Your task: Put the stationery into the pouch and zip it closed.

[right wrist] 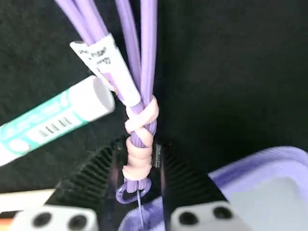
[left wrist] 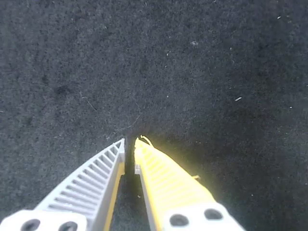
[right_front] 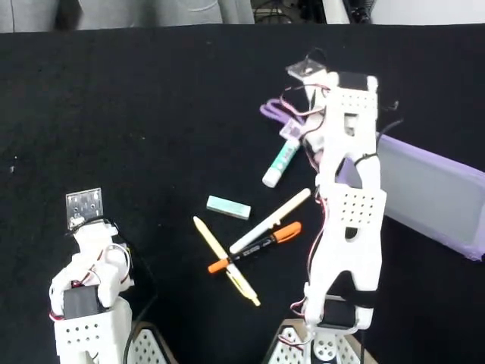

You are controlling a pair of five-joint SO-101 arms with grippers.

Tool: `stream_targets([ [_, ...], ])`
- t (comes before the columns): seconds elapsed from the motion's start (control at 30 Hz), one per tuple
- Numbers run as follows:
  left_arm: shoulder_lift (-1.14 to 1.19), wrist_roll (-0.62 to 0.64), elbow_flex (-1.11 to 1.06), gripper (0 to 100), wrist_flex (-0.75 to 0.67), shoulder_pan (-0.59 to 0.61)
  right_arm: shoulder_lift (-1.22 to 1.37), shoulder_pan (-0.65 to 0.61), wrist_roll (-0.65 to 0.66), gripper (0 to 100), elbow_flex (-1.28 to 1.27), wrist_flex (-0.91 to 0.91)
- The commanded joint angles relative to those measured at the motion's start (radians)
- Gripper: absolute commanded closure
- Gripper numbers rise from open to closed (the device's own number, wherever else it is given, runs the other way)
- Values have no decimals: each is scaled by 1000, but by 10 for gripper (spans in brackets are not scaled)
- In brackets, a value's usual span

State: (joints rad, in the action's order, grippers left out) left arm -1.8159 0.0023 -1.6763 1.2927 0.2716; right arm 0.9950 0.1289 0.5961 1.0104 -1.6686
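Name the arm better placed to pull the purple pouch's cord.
Right: the right gripper is shut on the pink-wrapped purple cord beside the translucent purple pouch; the left gripper is shut over bare black cloth, far away.

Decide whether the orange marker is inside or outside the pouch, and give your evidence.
Outside. The orange marker lies on the black table, crossing a yellow pen, apart from the purple pouch.

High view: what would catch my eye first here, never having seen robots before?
The white right arm stretched over the black table, its fingers closed on the purple cord of the lilac pouch at the table's right edge. Then the orange marker, brightest among the loose pens crossed mid-table.
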Motion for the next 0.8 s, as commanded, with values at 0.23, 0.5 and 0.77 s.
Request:
stream_targets([
  [0.23,-8,-3,-24,953,-18,8,-13,9,-9,988,562,-97],
  [0.5,-8,-3,-24,953,-18,8,-71,-32,-9,988,642,-12],
  [0.77,-8,-3,-24,953,-18,8,-163,-28,-129,988,639,221],
])
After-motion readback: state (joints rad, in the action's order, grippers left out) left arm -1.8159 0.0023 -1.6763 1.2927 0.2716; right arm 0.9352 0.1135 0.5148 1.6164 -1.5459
